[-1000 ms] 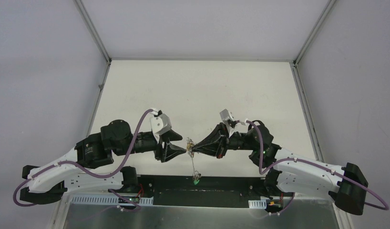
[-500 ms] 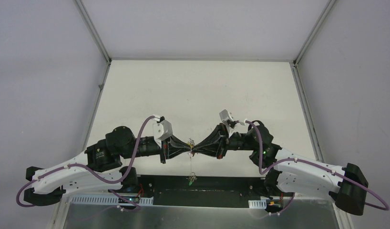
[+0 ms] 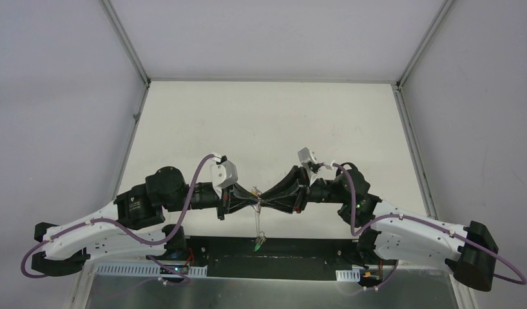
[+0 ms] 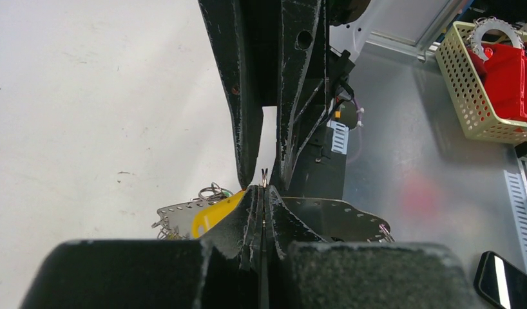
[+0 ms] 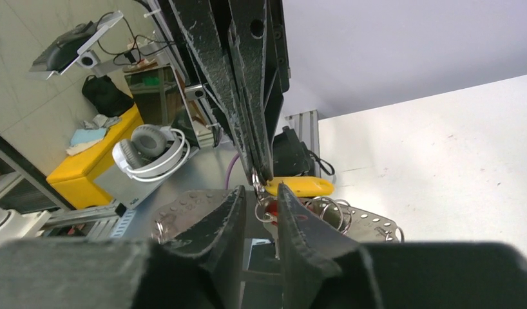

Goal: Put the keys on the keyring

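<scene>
My left gripper (image 3: 253, 199) and right gripper (image 3: 263, 199) meet tip to tip above the near table edge. The left gripper (image 4: 263, 190) is shut on a small split ring (image 4: 265, 175). In the right wrist view the right gripper (image 5: 259, 194) stands slightly open around that split ring (image 5: 256, 182), not pinching it. A red-headed key (image 5: 271, 211) hangs under the ring between the right fingers. Beside it lies a yellow key tag (image 5: 301, 187), also in the left wrist view as the yellow tag (image 4: 210, 217). The keyring (image 4: 351, 217), a grey perforated band (image 5: 372, 226), hangs below as a thin hoop (image 3: 259, 222) with a green tag (image 3: 257, 244) at its bottom.
A black rail (image 3: 299, 259) and metal shelf run along the near edge under the grippers. Off the table stand a yellow basket (image 4: 470, 96) with red parts, a phone (image 4: 506, 278) and white headphones (image 5: 151, 149). Metal frame posts (image 3: 129, 45) rise at the far corners.
The left gripper moved right to the right gripper's tips and shut on the split ring. The right jaws parted a little. The hanging hoop swung slightly.
</scene>
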